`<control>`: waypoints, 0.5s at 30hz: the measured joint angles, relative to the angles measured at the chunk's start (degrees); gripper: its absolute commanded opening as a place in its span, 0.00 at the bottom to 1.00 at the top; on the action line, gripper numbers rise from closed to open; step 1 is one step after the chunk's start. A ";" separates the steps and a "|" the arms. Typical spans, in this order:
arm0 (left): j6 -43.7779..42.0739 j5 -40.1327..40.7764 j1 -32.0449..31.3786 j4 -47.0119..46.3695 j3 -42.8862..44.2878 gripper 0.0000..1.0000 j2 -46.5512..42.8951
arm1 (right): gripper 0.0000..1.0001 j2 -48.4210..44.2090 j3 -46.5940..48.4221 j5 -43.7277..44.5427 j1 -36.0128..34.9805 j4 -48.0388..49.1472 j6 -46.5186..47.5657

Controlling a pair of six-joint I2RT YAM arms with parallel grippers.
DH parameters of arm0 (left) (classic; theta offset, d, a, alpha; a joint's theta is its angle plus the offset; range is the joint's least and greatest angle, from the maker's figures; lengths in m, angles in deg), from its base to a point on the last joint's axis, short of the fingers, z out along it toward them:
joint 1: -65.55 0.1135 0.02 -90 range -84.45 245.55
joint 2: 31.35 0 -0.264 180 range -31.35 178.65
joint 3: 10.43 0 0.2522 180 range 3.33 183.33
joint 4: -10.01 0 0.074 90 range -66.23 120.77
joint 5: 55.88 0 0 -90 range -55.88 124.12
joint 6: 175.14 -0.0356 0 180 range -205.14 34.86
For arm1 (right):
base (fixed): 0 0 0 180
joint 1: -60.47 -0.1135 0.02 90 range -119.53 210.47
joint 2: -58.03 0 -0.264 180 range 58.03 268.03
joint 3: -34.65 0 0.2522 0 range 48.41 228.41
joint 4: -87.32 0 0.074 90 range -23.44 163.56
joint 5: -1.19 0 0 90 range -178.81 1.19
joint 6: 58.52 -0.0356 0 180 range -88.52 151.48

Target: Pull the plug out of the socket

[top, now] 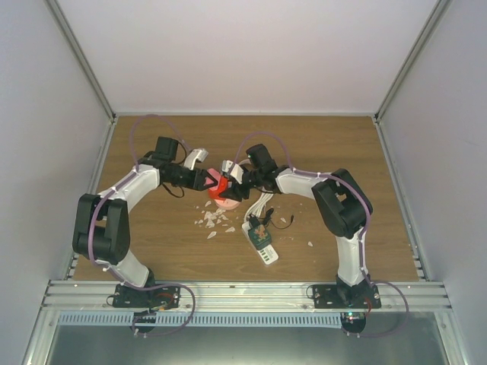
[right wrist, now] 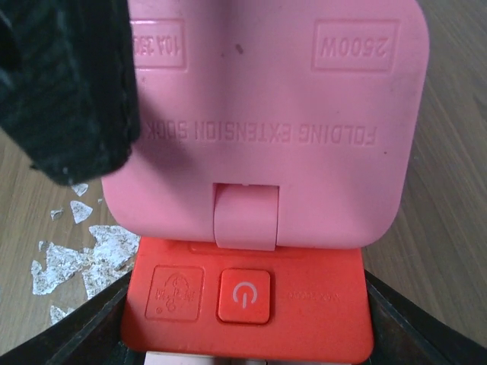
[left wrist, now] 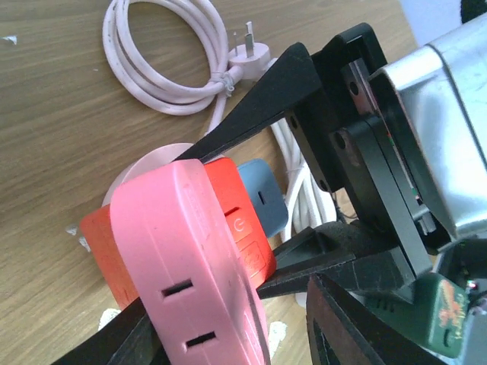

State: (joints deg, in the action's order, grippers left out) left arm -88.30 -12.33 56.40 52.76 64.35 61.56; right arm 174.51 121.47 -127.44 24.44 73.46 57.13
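2 grippers oppose each other: the right gripper (right wrist: 247,334) clamps the red plastic switch block (right wrist: 251,304) as an anchor, while the left gripper (left wrist: 228,338) brackets the pink plastic socket panel (left wrist: 183,258); we cannot tell whether it pinches. We judge the blue-grey plastic plug (left wrist: 262,201), at 2 o'clock of that panel, still seated.

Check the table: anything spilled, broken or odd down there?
Yes. White flakes lie scattered on the wooden table on the near side of the red and pink socket, one stray flake farther right. They look like broken debris.
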 measured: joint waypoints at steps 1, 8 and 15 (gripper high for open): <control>0.00 1.49 -0.63 0.11 0.22 0.45 -0.22 | 0.40 -0.02 -0.11 0.15 -0.02 0.37 -0.42; 0.17 12.61 -4.79 1.60 2.51 0.44 -0.66 | 0.36 -0.04 -1.75 0.72 -0.09 4.11 -2.95; 1.36 22.86 -9.05 4.46 7.52 0.41 0.13 | 0.34 -0.15 -3.63 1.64 -0.20 8.39 -5.68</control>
State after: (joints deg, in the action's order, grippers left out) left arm -86.95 10.53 47.36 57.22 71.87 61.69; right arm 174.36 117.84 -125.80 24.24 81.85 51.45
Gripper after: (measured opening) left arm 0.411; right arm 0.647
